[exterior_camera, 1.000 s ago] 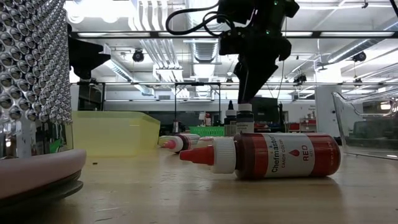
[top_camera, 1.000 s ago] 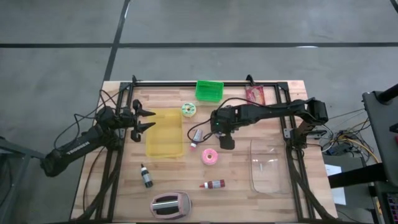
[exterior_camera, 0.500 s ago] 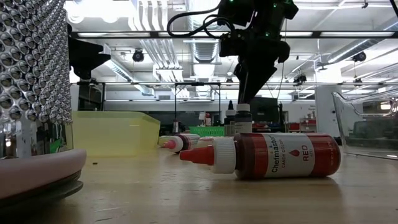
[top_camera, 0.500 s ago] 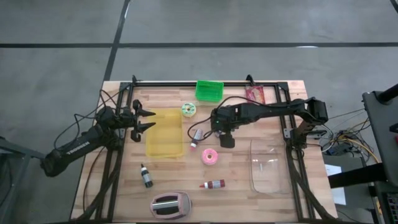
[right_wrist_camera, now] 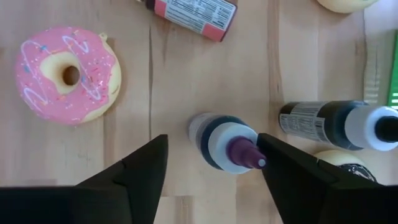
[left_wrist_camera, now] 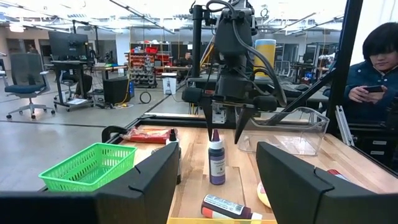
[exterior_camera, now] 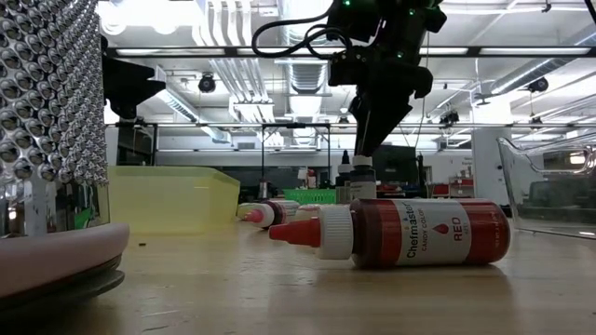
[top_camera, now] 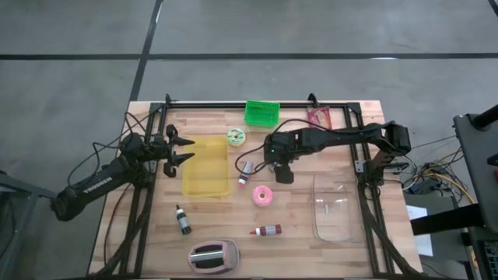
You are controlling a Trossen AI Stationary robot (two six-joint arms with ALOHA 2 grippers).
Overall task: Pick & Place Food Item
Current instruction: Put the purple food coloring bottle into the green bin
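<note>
My right gripper (top_camera: 282, 174) hangs open over a small upright bottle with a white cap and purple tip (right_wrist_camera: 227, 148), which stands on its base on the table. In the left wrist view its fingers (left_wrist_camera: 239, 127) stand on either side of the bottle's tip (left_wrist_camera: 215, 134), apart from it. A pink sprinkled donut (top_camera: 263, 195) lies flat on the table just nearer than the gripper and also shows in the right wrist view (right_wrist_camera: 69, 73). My left gripper (top_camera: 185, 149) waits open at the left edge of the yellow container (top_camera: 206, 165).
A pink-capped bottle (top_camera: 245, 168) lies left of the right gripper. A red colour bottle (top_camera: 267, 230), a black bottle (top_camera: 183, 220) and a toaster (top_camera: 214, 257) are near the front. A clear bin (top_camera: 336, 206) is at right, a green basket (top_camera: 261, 113) at back.
My right gripper has moved a little toward the table's far edge, staying open above the upright bottle. Nothing on the table has moved.
</note>
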